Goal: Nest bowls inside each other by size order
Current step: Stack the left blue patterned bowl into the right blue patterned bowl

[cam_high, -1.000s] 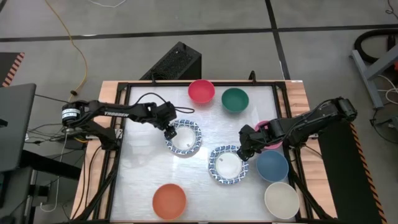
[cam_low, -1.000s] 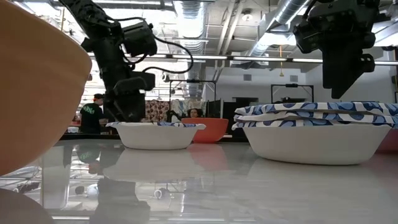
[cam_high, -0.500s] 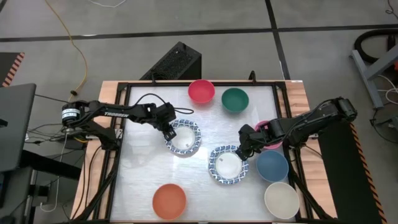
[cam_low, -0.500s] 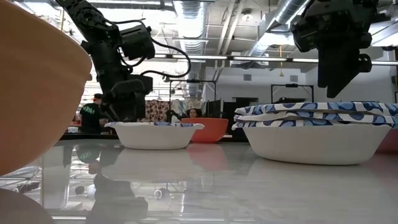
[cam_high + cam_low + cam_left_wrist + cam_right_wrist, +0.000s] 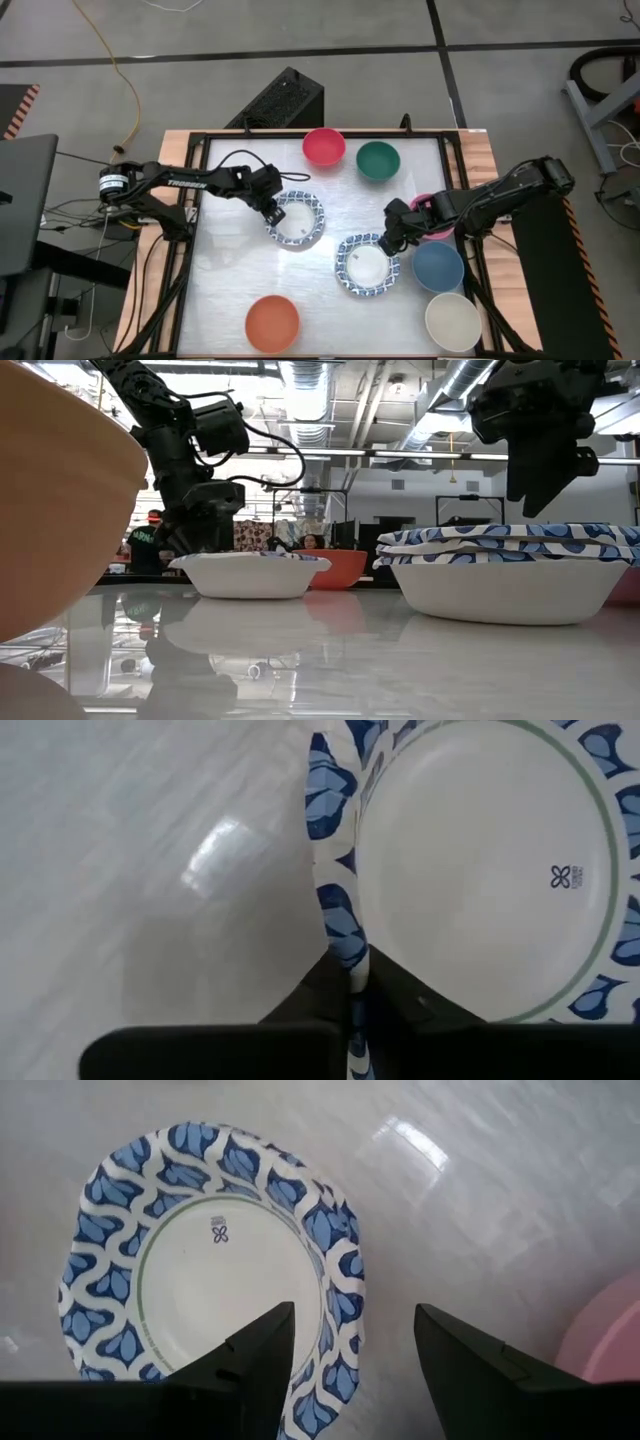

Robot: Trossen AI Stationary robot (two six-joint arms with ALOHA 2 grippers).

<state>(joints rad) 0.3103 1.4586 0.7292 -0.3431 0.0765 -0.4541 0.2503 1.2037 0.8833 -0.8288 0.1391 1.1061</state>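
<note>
Changed since a second ago: we see the left gripper (image 5: 270,210), then spread beside the rim, now pinched onto the left edge of the patterned bowl (image 5: 296,221) near the table's middle; in the left wrist view its fingers (image 5: 325,982) press together on the blue-and-white rim (image 5: 340,915). The right gripper (image 5: 386,243) has edged slightly away from the second patterned stack.

We list the items as they lie:

- Patterned bowl, left-centre: resting on the white table (image 5: 230,290), rim clamped by the left gripper.
- Patterned stack (image 5: 366,266), right of centre: the low view shows layered rims, so more than one bowl; how many we cannot tell. The right gripper hovers above its upper right edge, fingers (image 5: 255,1350) spread wide, holding nothing.
- Red bowl (image 5: 324,146) and teal bowl (image 5: 378,159): side by side at the far edge.
- Pink bowl (image 5: 432,212): right side, largely hidden under the right arm.
- Blue bowl (image 5: 438,266): just beside the patterned stack.
- Cream bowl (image 5: 453,321): near right corner.
- Orange bowl (image 5: 272,323): near edge, left of centre.
</note>
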